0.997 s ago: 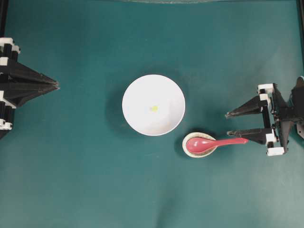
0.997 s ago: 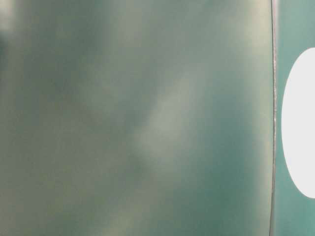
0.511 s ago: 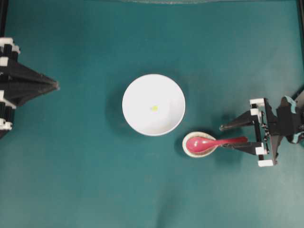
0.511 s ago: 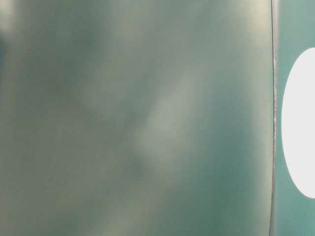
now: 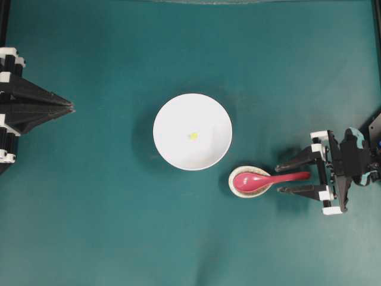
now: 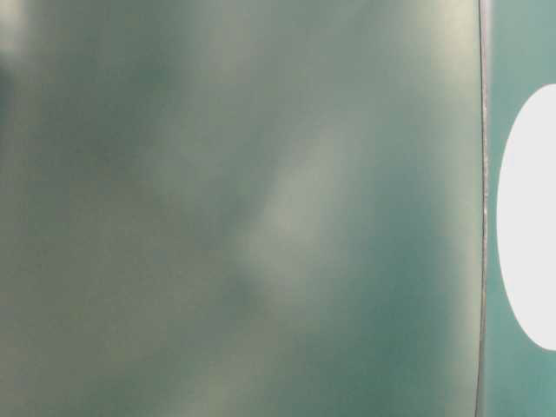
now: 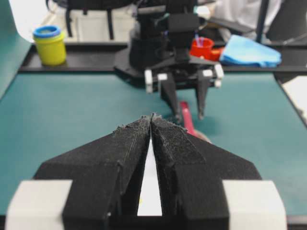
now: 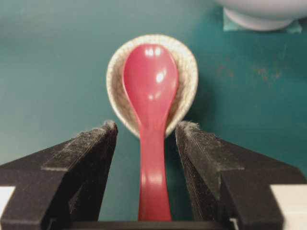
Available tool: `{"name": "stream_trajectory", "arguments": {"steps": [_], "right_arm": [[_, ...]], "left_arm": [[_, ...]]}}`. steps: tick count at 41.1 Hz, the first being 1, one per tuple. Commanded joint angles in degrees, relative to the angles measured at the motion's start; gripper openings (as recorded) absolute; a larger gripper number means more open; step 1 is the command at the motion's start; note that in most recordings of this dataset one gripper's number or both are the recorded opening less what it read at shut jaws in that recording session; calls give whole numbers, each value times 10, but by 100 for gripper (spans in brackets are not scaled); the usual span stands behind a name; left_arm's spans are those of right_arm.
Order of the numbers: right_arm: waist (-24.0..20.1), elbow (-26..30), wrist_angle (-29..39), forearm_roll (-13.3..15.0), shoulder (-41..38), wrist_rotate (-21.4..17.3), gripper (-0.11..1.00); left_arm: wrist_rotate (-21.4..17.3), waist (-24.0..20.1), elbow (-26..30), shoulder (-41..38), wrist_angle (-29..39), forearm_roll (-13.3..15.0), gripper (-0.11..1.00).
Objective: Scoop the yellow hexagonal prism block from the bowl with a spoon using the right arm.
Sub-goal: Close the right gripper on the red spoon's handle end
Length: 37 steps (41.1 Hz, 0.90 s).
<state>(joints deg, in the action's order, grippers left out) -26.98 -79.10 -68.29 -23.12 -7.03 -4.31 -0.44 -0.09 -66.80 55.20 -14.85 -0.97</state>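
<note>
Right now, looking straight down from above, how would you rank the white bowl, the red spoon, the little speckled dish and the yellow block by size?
1. white bowl, clearly largest
2. red spoon, longest after the bowl but narrow
3. speckled dish, shorter than the spoon, though wider
4. yellow block, a tiny speck inside the bowl

Both grippers — left gripper point(image 5: 70, 108), right gripper point(image 5: 278, 179) — are formed of pointed black fingers, backed by white brackets.

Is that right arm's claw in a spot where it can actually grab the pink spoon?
Probably yes. The right gripper is open, with the spoon handle lying between its fingers and nothing blocking. The scoop rests in the small speckled dish, so only the handle needs pinching.
</note>
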Motion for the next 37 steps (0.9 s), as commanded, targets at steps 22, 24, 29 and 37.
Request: {"name": "stream_trajectory", "arguments": {"steps": [22,24,29,37], "right_arm": [[-5,6,-7,-2,-19,-7,58],[-5,7,-7,-2,-18,-7,58],[-5,6,-7,-2,-18,-7,57],[-6,5,-7,-2,-19,-7,53]], "left_arm": [[0,-1,12,-4,-3,-1,11],[0,-1,12,-4,-2,-2,11],[0,-1,13,-4,3,-1,11],[0,-1,13,-4,7,-1,11]]}}
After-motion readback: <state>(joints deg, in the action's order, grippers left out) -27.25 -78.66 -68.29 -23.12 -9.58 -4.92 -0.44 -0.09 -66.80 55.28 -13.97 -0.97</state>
